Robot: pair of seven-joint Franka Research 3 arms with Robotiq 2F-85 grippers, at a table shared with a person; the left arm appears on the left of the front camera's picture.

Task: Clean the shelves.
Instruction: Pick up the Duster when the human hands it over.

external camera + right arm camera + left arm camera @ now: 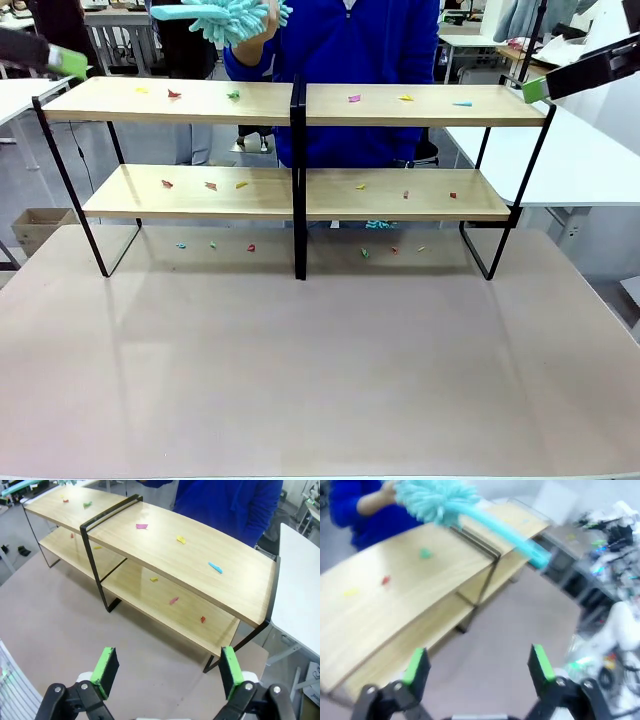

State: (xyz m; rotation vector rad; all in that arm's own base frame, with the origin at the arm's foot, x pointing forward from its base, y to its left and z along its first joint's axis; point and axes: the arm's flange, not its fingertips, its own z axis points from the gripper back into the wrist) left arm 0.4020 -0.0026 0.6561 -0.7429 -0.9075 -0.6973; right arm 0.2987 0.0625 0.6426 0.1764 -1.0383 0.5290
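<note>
The shelves (200,100) stand on the far half of my beige table (320,380), with coloured scraps (354,98) on both boards. My left gripper (478,662) and right gripper (168,665) are spread wide, holding nothing. White tables (590,160) stand alongside. A person behind the shelves holds a teal duster (225,18).

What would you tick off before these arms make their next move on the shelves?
1. Left end effector open and empty: ok.
2. Right end effector open and empty: ok.
3. Duster handed to an arm: not ok; the person's hand holds it above the shelves.
4. Shelves clean: not ok; coloured scraps lie on both boards.
5. Duster within either arm's reach: cannot tell.
</note>
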